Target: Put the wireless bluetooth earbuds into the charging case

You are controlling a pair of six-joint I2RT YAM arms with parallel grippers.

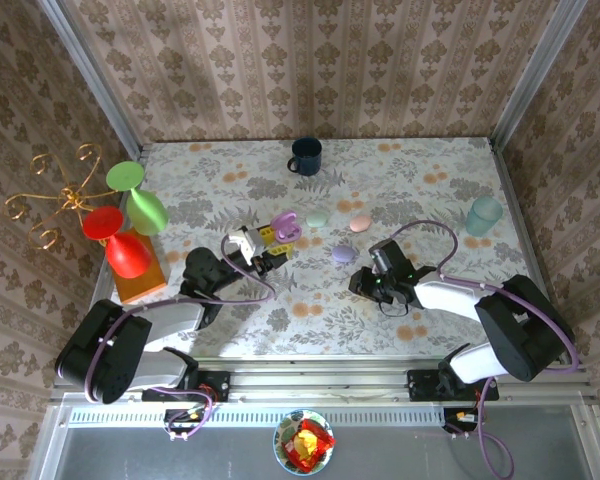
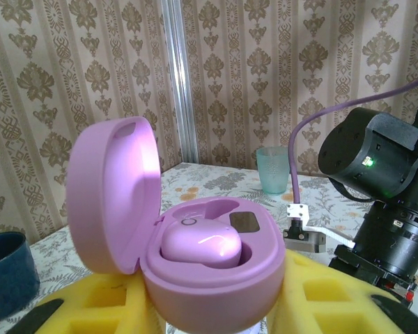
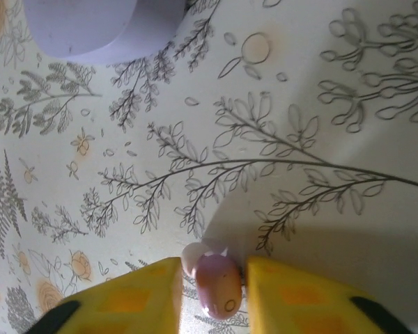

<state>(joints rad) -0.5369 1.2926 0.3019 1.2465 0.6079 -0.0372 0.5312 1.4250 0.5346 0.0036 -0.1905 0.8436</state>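
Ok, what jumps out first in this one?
An open purple case is held up in the left claw, lid back, with one pink earbud seated inside. Down on the flowered table, a second earbud lies within the right claw. A red goblet and a green goblet brighten the table's left edge.

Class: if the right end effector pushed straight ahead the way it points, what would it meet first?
Probably the pink earbud lying between its fingertips, then the tablecloth beneath; depth is unclear.
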